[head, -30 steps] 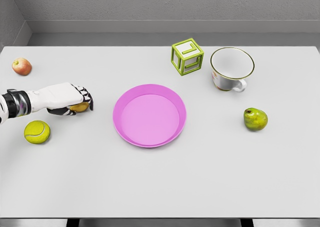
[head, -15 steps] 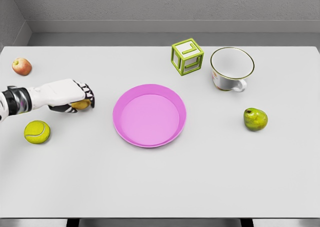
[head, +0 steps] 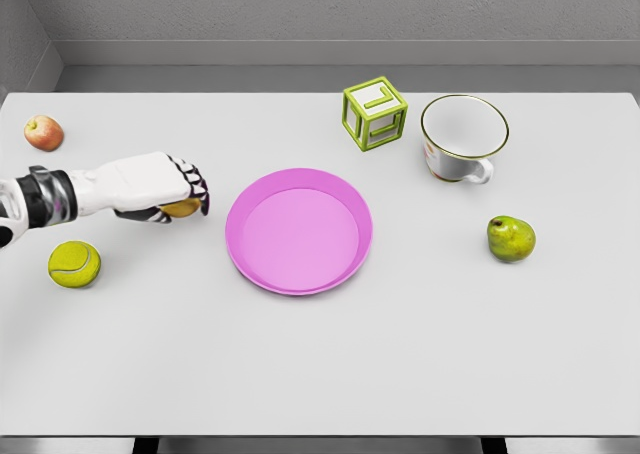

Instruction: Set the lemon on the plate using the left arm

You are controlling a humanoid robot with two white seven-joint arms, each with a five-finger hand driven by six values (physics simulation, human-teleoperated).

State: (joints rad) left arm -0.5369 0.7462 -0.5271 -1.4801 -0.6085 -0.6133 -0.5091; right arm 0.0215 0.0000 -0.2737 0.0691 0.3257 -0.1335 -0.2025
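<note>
Yellow lemon [head: 182, 209] | long axis left-right | left hand [head: 160, 186] fingers wrapped around it

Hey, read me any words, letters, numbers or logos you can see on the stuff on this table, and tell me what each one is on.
"L": a raised shape like this letter on the top face of the green cube; not certain.
The cup has a small coloured mark low on its left side, too blurred to read.
Nothing else carries readable text.
</note>
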